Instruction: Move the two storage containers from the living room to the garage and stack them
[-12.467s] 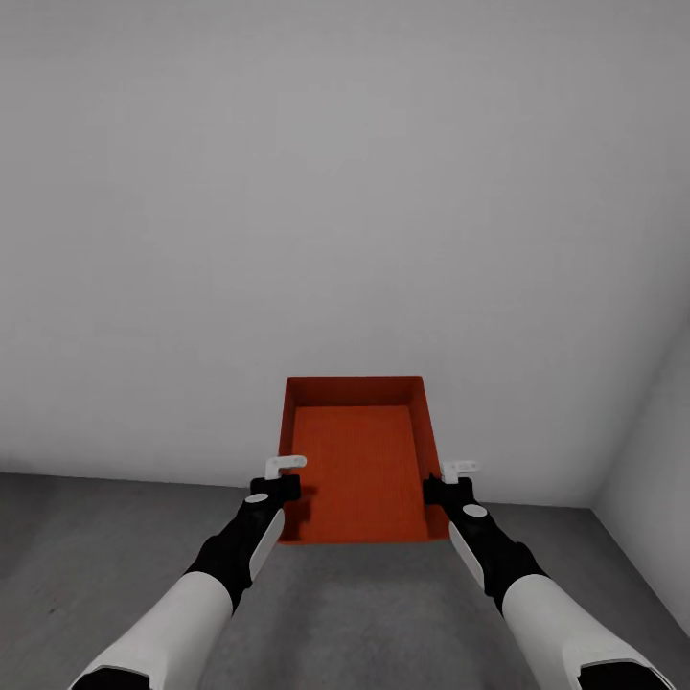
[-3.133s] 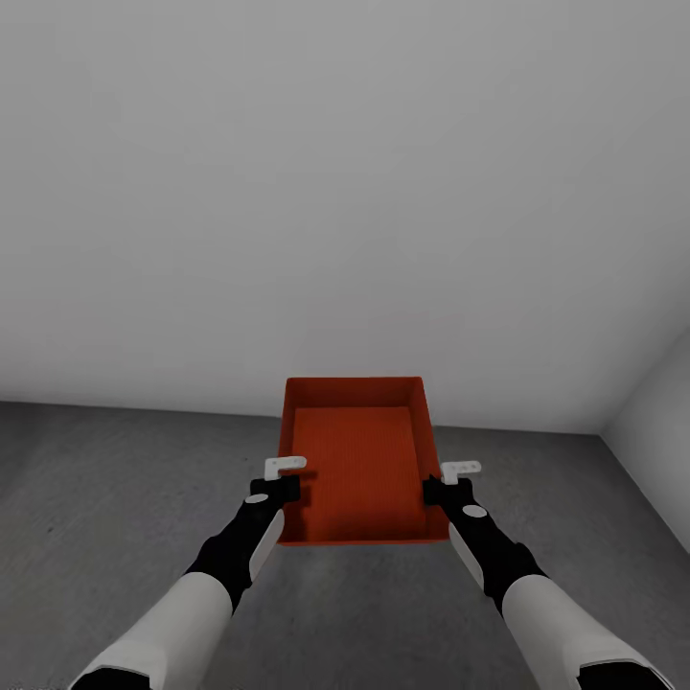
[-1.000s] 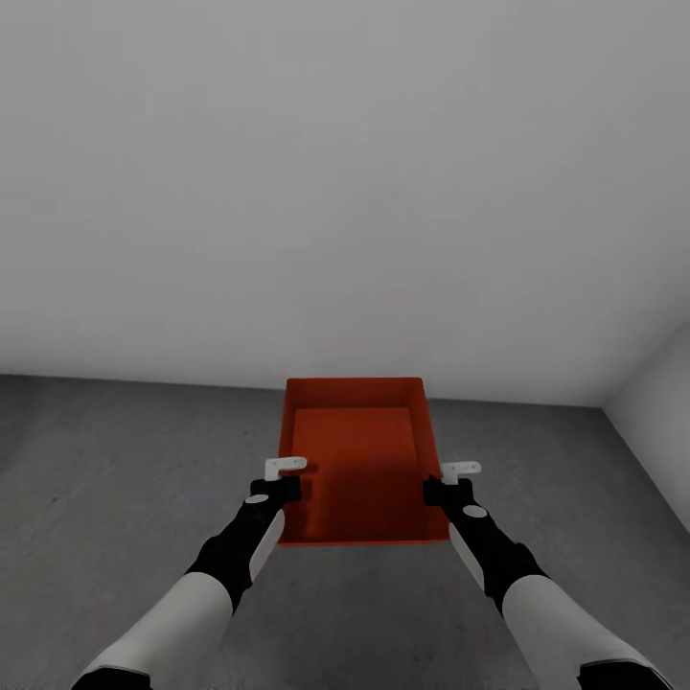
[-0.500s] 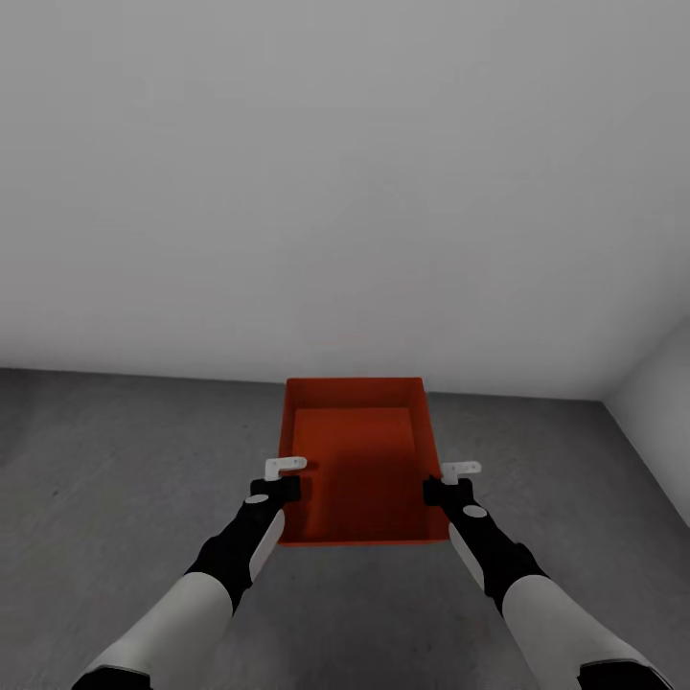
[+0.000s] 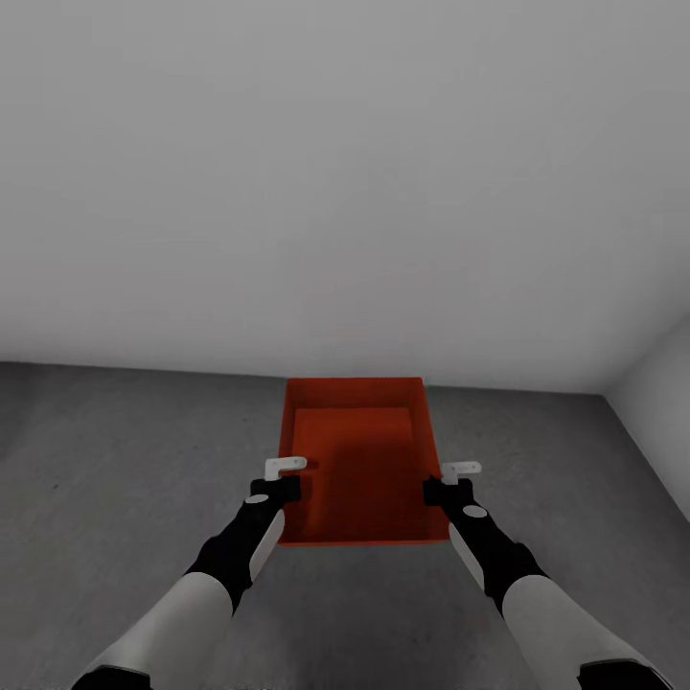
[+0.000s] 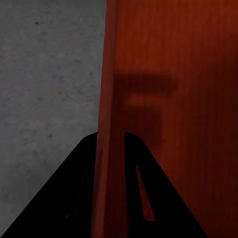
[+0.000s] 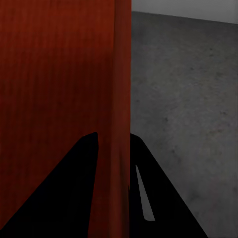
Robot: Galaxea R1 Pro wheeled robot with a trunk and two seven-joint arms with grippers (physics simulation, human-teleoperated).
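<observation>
An orange-red open-top storage container [image 5: 356, 460] hangs level above the dark grey concrete floor [image 5: 125, 460] of the garage, held between my two arms. My left gripper [image 5: 285, 479] is shut on its left wall, and my right gripper [image 5: 441, 482] is shut on its right wall. In the left wrist view the thin red wall [image 6: 110, 148] runs between the two black fingers [image 6: 74, 198]. The right wrist view shows the other wall [image 7: 120, 124] clamped the same way, with the bin's ribbed inside beside it. The bin is empty.
A plain white wall [image 5: 345, 172] rises straight ahead, meeting the floor just past the bin. A second white wall [image 5: 661, 402] forms a corner at the right. Bare speckled concrete [image 7: 188, 99] stretches to both sides of the bin.
The view has drawn back from the wall, so more grey floor shows ahead of the bin. Both grippers and the container keep the same place relative to me.
</observation>
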